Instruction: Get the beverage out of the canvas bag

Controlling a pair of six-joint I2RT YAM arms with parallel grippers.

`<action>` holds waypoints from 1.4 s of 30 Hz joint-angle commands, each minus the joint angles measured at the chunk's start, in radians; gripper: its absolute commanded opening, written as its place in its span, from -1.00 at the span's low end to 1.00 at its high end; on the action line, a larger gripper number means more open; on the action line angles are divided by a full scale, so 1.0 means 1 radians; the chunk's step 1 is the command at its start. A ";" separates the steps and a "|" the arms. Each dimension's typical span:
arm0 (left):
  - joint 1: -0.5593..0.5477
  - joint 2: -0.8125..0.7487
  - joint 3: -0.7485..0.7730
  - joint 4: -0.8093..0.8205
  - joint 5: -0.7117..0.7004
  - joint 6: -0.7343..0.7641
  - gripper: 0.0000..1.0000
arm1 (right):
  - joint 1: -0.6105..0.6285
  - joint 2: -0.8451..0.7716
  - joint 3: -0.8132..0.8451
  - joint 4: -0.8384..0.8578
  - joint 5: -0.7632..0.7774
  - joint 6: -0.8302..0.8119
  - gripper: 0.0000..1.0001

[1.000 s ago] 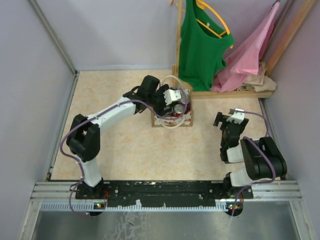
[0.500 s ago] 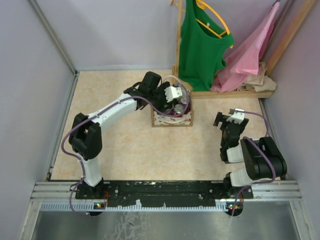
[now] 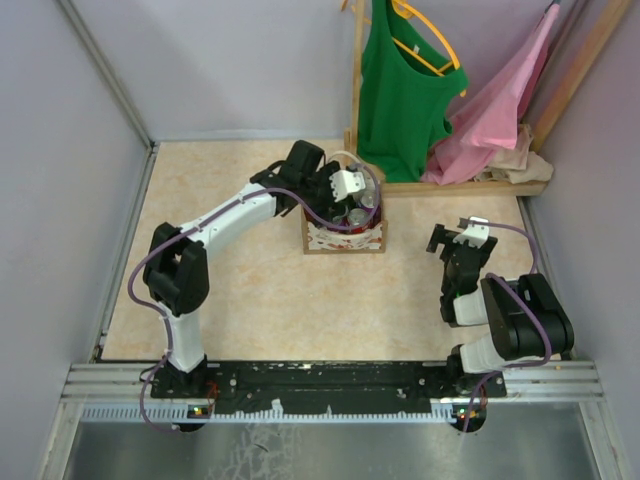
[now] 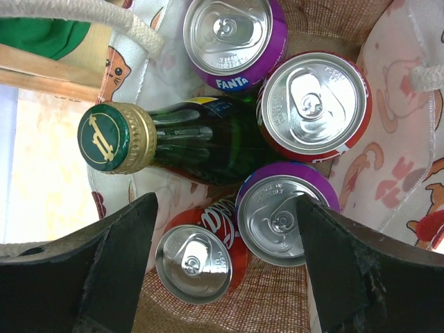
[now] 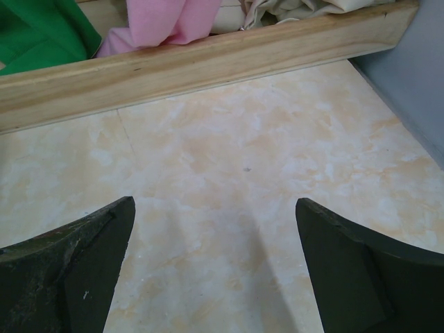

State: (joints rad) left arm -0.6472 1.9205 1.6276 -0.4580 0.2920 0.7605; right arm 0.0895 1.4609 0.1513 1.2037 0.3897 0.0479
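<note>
The canvas bag [image 3: 346, 237] stands mid-table, cream cloth with red prints. The left wrist view looks straight down into the canvas bag [image 4: 392, 139], where several beverages stand. They are a dark green bottle [image 4: 201, 149] with a green-and-gold cap, two purple Fanta cans [image 4: 232, 35] [image 4: 281, 218], a red can [image 4: 316, 104] and a tilted red Coca-Cola can [image 4: 196, 262]. My left gripper [image 3: 347, 190] [image 4: 225, 239] hovers open over the bag's mouth. The Coca-Cola can and the nearer purple can lie below, between its fingers, and it holds nothing. My right gripper [image 3: 456, 238] [image 5: 215, 236] is open over bare tabletop.
A wooden rack [image 3: 455, 186] stands behind and to the right of the bag, with a green top [image 3: 400, 90] and a pink garment [image 3: 500, 110] hanging on it. Its base rail [image 5: 208, 62] runs just ahead of the right gripper. Grey walls enclose the table.
The left arm has barely moved, and its gripper is still over the bag. The right arm has not moved.
</note>
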 commanded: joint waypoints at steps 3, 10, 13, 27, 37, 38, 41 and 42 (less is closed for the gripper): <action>0.003 -0.032 0.016 -0.038 0.035 -0.013 0.76 | -0.005 -0.008 0.022 0.042 0.003 -0.001 0.98; 0.003 -0.075 0.007 -0.026 0.058 -0.019 0.76 | -0.005 -0.008 0.022 0.042 0.003 -0.001 0.98; 0.002 -0.085 -0.002 -0.022 0.073 -0.019 0.76 | -0.005 -0.009 0.022 0.042 0.002 -0.001 0.98; 0.003 -0.043 -0.034 -0.013 0.088 -0.039 0.75 | -0.005 -0.008 0.022 0.042 0.002 0.000 0.98; 0.001 -0.024 -0.046 -0.033 0.082 -0.049 0.77 | -0.005 -0.008 0.022 0.042 0.003 -0.001 0.98; 0.001 -0.020 -0.047 -0.033 0.075 -0.050 0.76 | -0.006 -0.008 0.022 0.042 0.002 0.000 0.98; 0.001 -0.009 -0.044 -0.033 0.060 -0.052 0.76 | -0.005 -0.008 0.022 0.042 0.003 -0.001 0.98; 0.001 -0.005 -0.042 -0.036 0.059 -0.053 0.76 | -0.005 -0.008 0.022 0.042 0.003 -0.001 0.98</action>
State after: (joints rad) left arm -0.6456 1.8851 1.5940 -0.4725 0.3592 0.7113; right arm 0.0895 1.4609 0.1513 1.2037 0.3897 0.0479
